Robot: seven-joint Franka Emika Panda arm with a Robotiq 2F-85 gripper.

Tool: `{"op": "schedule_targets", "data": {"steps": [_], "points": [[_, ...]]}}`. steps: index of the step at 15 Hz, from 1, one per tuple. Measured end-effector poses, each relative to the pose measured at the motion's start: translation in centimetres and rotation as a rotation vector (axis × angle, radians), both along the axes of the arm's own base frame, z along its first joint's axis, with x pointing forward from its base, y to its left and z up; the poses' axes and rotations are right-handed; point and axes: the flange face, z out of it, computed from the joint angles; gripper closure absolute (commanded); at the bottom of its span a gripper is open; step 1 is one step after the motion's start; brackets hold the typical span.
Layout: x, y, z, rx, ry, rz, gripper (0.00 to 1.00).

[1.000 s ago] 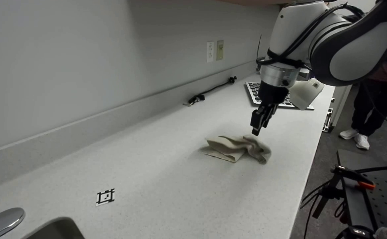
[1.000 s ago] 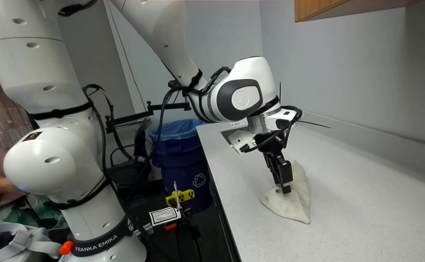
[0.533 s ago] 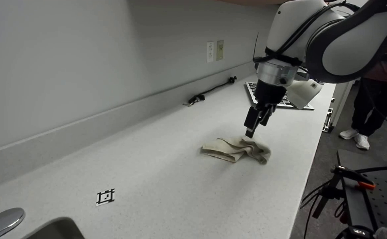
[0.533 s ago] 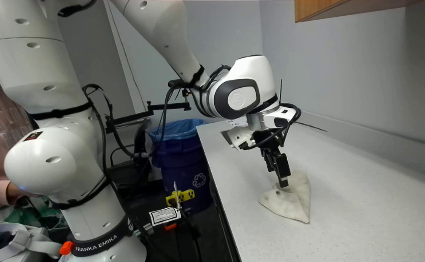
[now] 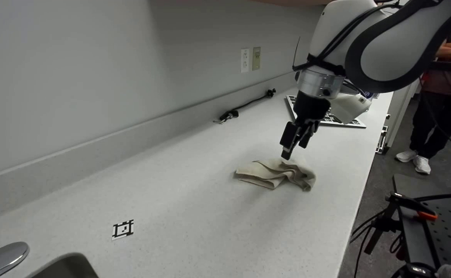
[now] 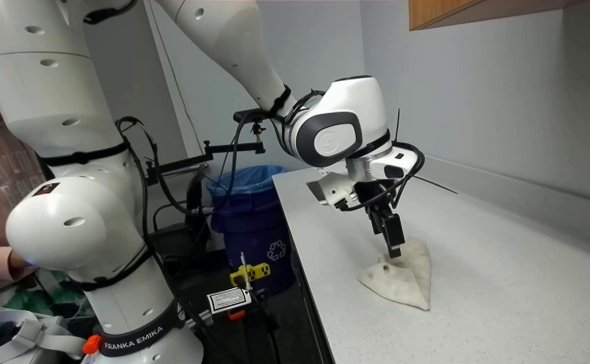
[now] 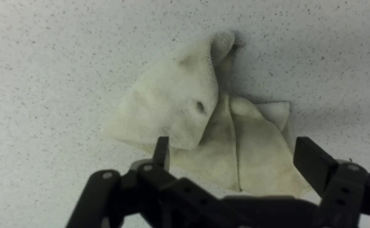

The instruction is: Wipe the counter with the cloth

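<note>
The cloth (image 5: 275, 173) is off-white, crumpled and folded over itself on the white counter (image 5: 171, 231). It shows in both exterior views, also here (image 6: 401, 285). In the wrist view the cloth (image 7: 172, 104) has a small dark spot and grey smudges, and its folded lower part lies between the fingers. My black gripper (image 7: 230, 148) is open, its two fingers wide apart with nothing gripped. In an exterior view the gripper (image 5: 295, 150) hangs tilted just above the cloth's far side. Its other exterior appearance (image 6: 395, 250) shows the fingertips close above the cloth; contact cannot be told.
A checkered board (image 5: 331, 119) lies behind the gripper. A black cable (image 5: 248, 103) runs along the wall. A small printed marker (image 5: 123, 229), a faucet (image 5: 3, 256) and a sink (image 5: 67, 266) are at the near left. A wooden cabinet (image 6: 456, 12) overhangs. A person (image 5: 441, 100) stands beyond the counter edge.
My gripper has moved toward the wall and risen slightly, and its fingers look farther apart. A raised fold of the cloth has dropped flatter onto the counter.
</note>
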Motion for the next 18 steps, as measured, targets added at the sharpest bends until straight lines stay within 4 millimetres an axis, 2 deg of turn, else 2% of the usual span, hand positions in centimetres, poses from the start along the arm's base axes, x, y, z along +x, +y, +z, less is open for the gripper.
{"op": "schedule_targets", "data": {"steps": [9,13,15,18], "points": [[0.0,0.0,0.0,-0.002,0.001,0.001,0.00],[0.1,-0.9,-0.7,-0.007,0.014,-0.015,0.00],[0.3,-1.3,-1.5,-0.008,0.029,-0.025,0.26],[0.9,-1.5,-2.9,-0.008,0.053,-0.035,0.51]]}}
